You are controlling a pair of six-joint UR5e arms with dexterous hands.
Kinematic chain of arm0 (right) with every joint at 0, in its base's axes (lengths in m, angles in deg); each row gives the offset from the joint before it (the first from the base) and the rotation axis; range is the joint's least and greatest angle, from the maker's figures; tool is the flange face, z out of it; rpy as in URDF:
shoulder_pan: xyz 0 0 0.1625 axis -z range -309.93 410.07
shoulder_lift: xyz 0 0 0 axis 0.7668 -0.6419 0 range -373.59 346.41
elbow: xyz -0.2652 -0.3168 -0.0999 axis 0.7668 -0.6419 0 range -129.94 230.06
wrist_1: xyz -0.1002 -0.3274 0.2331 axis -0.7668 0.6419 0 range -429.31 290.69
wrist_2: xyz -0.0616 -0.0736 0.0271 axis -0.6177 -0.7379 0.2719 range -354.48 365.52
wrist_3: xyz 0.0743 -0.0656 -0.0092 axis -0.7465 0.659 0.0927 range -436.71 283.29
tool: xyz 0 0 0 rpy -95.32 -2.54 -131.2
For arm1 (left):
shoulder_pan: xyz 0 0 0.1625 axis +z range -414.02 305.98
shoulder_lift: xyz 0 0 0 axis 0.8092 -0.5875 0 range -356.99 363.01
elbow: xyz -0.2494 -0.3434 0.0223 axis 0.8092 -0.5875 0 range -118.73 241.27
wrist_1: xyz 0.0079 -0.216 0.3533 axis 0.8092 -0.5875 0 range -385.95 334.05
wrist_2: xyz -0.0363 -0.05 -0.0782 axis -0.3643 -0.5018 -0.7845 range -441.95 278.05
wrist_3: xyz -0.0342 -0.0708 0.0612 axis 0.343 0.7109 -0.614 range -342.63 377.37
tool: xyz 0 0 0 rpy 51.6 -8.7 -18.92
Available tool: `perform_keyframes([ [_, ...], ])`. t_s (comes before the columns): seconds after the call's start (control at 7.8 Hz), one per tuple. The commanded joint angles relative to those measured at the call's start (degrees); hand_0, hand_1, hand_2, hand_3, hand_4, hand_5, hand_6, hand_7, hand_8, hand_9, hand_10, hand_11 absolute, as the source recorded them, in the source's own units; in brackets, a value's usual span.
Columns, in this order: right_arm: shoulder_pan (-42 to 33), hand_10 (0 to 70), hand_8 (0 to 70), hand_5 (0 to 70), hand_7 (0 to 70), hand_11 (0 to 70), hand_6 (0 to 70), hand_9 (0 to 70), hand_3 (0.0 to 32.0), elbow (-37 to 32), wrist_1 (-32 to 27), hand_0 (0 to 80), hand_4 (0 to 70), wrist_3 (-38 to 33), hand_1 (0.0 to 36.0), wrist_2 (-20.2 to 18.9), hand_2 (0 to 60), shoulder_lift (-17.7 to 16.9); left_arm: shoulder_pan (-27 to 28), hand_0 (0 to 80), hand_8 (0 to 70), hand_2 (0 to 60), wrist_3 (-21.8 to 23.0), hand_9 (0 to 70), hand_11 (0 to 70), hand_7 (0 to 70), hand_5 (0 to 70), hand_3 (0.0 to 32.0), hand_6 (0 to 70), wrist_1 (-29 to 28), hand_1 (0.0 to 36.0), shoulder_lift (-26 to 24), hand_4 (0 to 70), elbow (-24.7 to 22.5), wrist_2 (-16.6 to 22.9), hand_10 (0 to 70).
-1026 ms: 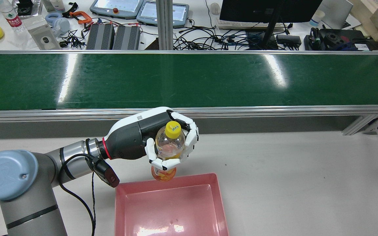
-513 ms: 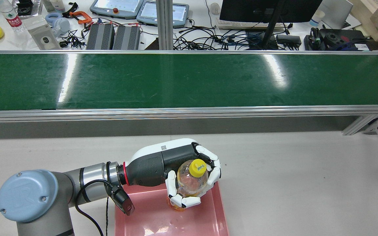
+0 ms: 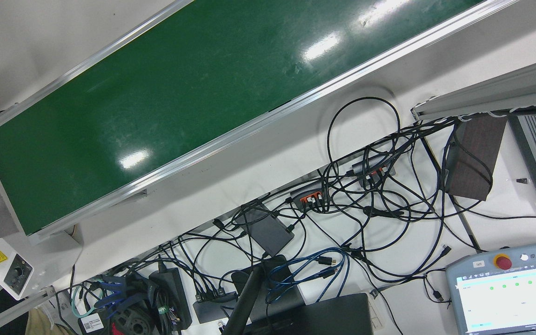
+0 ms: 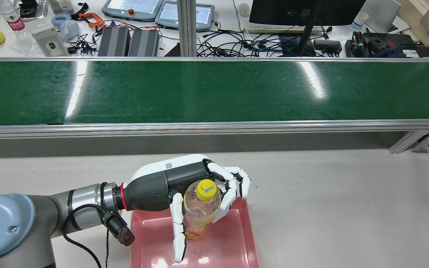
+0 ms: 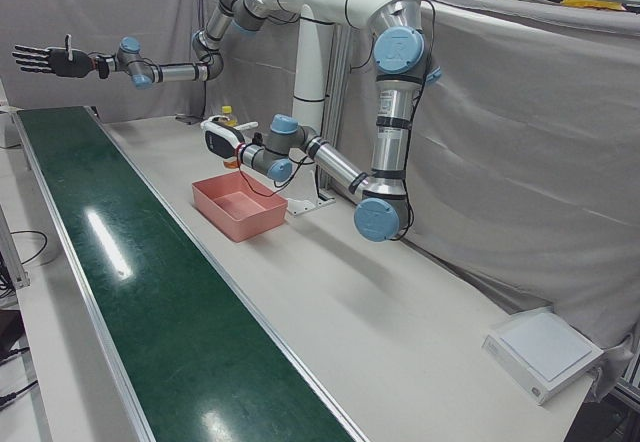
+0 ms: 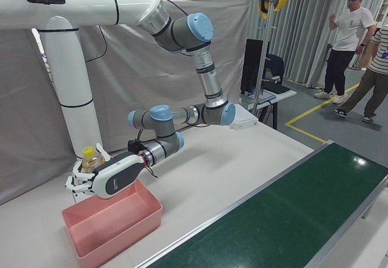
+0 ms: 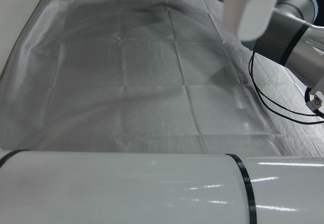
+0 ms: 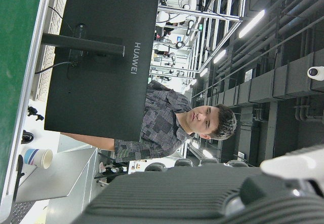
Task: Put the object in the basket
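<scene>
Reaching in over the far side of the pink basket (image 4: 251, 230) with the left hand (image 4: 184, 182), from the basket's left as seen from the rear. Cradling a clear bottle (image 4: 199, 210) with a yellow cap (image 4: 206, 190) and orange drink in its lower half, upright, above the basket's far right part, its base showing against the basket floor. Cannot tell whether touching that floor or hanging just above it. Flanking the bottle with the thumb stretched straight down on one side and one finger against the other, the remaining fingers (image 4: 241, 181) spread apart past the cap, over the basket's far rim. Cannot tell whether truly gripping or merely loose around the bottle. Well away from the basket, high above the end of the green conveyor belt (image 4: 214, 93), holding the right hand (image 5: 45, 60) out flat, fingers spread, carrying nothing. Beyond the basket's far side, only bare grey table (image 4: 330, 208) up to the belt.
</scene>
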Motion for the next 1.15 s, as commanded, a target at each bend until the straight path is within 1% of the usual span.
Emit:
perform_keyframes([
  [0.0, 0.00, 0.0, 0.0, 0.0, 0.0, 0.0, 0.0, 0.0, 0.0, 0.00, -0.02, 0.0, 0.0, 0.08, 0.0, 0.09, 0.0, 0.00, -2.07, 80.0, 9.0, 0.0, 0.58, 18.6, 38.7, 34.3, 44.1, 0.0, 8.8, -0.32, 13.1, 5.76, 0.0, -6.82, 0.08, 24.8],
  [0.13, 0.00, 0.0, 0.0, 0.0, 0.0, 0.0, 0.0, 0.0, 0.0, 0.00, -0.02, 0.0, 0.0, 0.00, 0.0, 0.00, 0.0, 0.00, -1.63, 80.0, 0.7, 0.0, 0.76, 2.9, 23.2, 13.9, 21.6, 0.0, 2.6, -1.28, 14.4, 5.59, 0.0, -6.73, 0.08, 13.9],
  [0.26, 0.00, 0.0, 0.0, 0.0, 0.0, 0.0, 0.0, 0.0, 0.0, 0.00, -0.02, 0.0, 0.0, 0.00, 0.0, 0.00, 0.0, 0.00, -1.54, 80.0, 0.0, 0.0, 0.85, 0.0, 4.0, 5.3, 6.1, 0.0, 0.0, -2.07, 14.9, 5.41, 0.0, -6.82, 0.16, 1.1],
  [0.38, 0.00, 0.0, 0.0, 0.0, 0.0, 0.0, 0.0, 0.0, 0.0, 0.00, -0.02, 0.0, 0.0, 0.00, 0.0, 0.00, 0.0, 0.00, -1.54, 79.7, 0.0, 0.0, 0.94, 0.0, 0.0, 3.7, 0.0, 0.0, 0.0, -2.34, 14.8, 5.41, 0.0, -6.64, 0.16, 0.0],
  [0.51, 0.00, 0.0, 0.0, 0.0, 0.0, 0.0, 0.0, 0.0, 0.0, 0.00, -0.02, 0.0, 0.0, 0.00, 0.0, 0.00, 0.0, 0.00, -1.54, 78.1, 0.0, 0.0, 0.94, 0.0, 0.0, 2.8, 0.0, 0.0, 0.0, -2.52, 14.8, 5.41, 0.0, -6.47, 0.16, 0.0],
  [0.77, 0.00, 0.0, 0.0, 0.0, 0.0, 0.0, 0.0, 0.0, 0.0, -0.09, -0.02, 0.0, 0.0, 0.00, 0.0, 0.00, 0.0, 0.00, -1.63, 67.3, 0.0, 0.0, 0.94, 0.0, 0.0, 1.4, 0.0, 0.2, 0.0, -2.43, 13.4, 5.41, 0.0, -6.38, 0.16, 0.0],
  [1.03, 0.00, 0.0, 0.0, 0.0, 0.0, 0.0, 0.0, 0.0, 0.0, 0.00, -0.02, 0.0, 0.0, 0.00, 0.0, 0.00, 0.0, 0.00, -1.54, 66.4, 0.0, 0.0, 0.94, 0.0, 0.0, 0.9, 0.0, 0.0, 0.0, -2.43, 13.2, 5.32, 0.0, -6.38, 0.16, 0.0],
])
